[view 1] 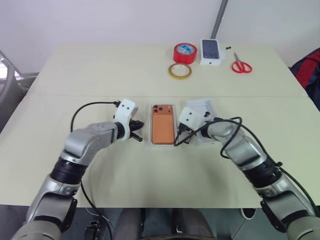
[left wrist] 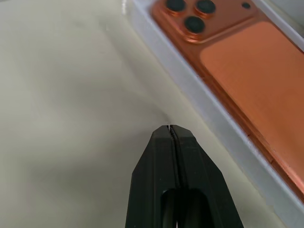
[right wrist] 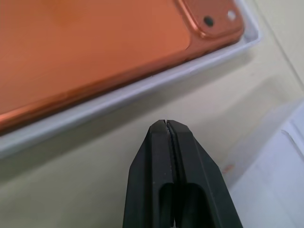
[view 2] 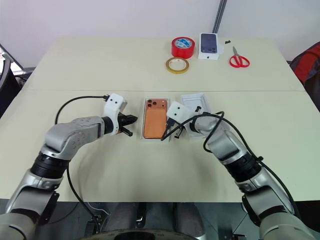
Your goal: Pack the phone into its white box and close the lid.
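The orange phone lies camera side up inside the white box at the middle of the table. Just right of the box, the white lid lies partly hidden behind my right wrist. My left gripper is shut on nothing, its tips on the table just left of the box. In the left wrist view its fingertips stand a short way from the box rim. My right gripper is shut and empty beside the box's right rim, between the box and the lid.
At the table's far side lie a red tape roll, a yellowish tape ring, a small white box with a phone picture and red scissors. Black cables loop from both wrists.
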`<control>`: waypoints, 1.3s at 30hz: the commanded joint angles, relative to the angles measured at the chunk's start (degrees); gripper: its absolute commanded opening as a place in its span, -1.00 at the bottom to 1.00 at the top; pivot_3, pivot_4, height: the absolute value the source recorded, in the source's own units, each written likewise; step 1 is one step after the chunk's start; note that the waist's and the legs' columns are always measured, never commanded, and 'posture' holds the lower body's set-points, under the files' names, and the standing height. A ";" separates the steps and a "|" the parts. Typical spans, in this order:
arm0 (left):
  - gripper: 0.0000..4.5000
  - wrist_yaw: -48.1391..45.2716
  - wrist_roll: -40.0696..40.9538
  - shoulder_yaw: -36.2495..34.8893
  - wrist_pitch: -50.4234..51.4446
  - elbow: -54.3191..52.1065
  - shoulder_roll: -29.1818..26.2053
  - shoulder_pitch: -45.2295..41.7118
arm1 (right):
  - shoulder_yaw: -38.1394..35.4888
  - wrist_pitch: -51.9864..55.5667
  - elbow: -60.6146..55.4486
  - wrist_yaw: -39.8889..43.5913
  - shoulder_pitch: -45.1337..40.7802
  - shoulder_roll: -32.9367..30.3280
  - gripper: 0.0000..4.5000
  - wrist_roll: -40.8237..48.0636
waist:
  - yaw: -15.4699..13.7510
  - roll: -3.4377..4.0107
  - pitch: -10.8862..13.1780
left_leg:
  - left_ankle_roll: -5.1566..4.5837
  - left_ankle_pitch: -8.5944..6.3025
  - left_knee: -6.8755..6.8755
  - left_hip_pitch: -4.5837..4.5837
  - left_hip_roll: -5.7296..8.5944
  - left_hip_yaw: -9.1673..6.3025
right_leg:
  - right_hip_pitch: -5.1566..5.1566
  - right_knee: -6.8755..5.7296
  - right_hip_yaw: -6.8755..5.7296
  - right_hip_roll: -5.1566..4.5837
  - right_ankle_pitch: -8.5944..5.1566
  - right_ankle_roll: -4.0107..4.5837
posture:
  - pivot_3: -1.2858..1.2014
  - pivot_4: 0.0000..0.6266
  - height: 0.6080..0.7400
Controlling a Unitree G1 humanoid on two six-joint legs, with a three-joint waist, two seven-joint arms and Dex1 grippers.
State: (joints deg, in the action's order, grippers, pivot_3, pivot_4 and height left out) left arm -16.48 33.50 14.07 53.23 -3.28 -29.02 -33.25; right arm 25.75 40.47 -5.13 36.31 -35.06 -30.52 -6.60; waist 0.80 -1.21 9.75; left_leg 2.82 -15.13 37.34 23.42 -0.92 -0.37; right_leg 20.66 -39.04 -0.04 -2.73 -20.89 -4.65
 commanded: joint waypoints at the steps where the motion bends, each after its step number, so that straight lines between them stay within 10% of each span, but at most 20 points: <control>1: -0.98 -3.48 -4.67 3.09 -1.73 1.78 2.10 -2.89 | 1.13 -2.04 1.74 0.03 -2.16 1.95 -1.00 -1.77 | 0.00 0.00 0.00 | 0.00 0.00 -0.01 0.00 0.00 0.00 | 0.01 -0.01 0.00 0.00 0.00 0.00 | 0.03 -0.52 1.00; 27: -0.98 -19.77 -18.89 16.32 -2.11 11.99 28.90 -10.32 | -15.70 11.99 -28.37 8.68 24.25 -18.98 -1.00 -1.07 | -3.16 0.11 -0.07 | -0.76 -0.42 0.59 0.09 0.16 -0.10 | -0.36 0.07 -0.06 -0.10 -0.01 -0.03 | 0.03 -0.52 1.00; 39: -0.98 -21.63 -20.20 14.72 0.81 10.51 29.55 -10.28 | -18.37 10.31 -25.85 7.27 27.59 -19.92 -1.00 -1.60 | -2.93 0.12 -0.07 | -0.78 -0.43 0.62 0.08 0.13 -0.10 | -0.38 0.08 -0.05 -0.06 -0.01 -0.03 | 0.03 -0.52 1.00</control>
State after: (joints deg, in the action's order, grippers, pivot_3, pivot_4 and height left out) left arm -35.68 11.76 26.26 53.78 9.34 -1.99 -43.12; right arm 7.01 52.66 -30.22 43.27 -7.20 -51.03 -9.86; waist -2.13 -1.08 9.68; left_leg 2.04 -15.55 37.96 23.49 -0.79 -0.47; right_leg 20.28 -38.96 -0.09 -2.79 -20.89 -4.68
